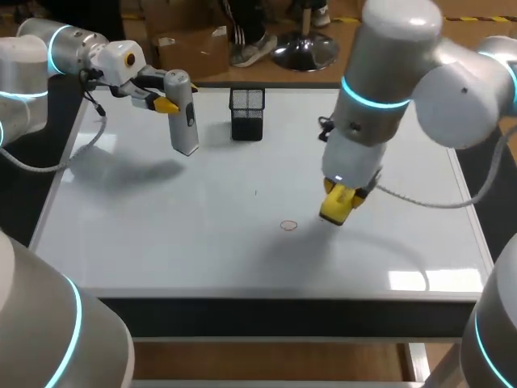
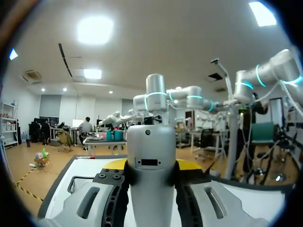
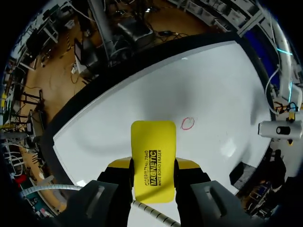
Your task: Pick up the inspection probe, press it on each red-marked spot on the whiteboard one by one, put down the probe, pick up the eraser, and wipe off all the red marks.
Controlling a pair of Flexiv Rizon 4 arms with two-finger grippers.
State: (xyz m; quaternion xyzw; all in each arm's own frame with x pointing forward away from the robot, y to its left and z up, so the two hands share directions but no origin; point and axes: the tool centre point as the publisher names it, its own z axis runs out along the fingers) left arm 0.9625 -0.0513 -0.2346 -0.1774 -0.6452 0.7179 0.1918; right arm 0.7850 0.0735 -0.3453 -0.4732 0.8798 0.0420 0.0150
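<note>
- While your left arm comes in from the board's ten o'clock corner with its wrist lying nearly level, the left gripper clamps the grey inspection probe from both sides, its fingers spread only by the probe's width.
- You have the probe hanging upright, tip down, over the whiteboard near that ten o'clock corner. Its shadow falls apart from it, toward eight o'clock.
- Your right arm enters from two o'clock with its elbow high and its wrist pointing steeply down at the board's middle.
- Your right gripper pinches the yellow eraser between both fingers, free end toward the board; it does not touch the surface.
- One red mark, a small ring, lies near the eraser at its eight o'clock, apart from it.
- At twelve o'clock a black mesh holder stands by the far edge, near the probe at its three o'clock.
- You see the red mark well in from the near edge at six o'clock and from both side edges.
</note>
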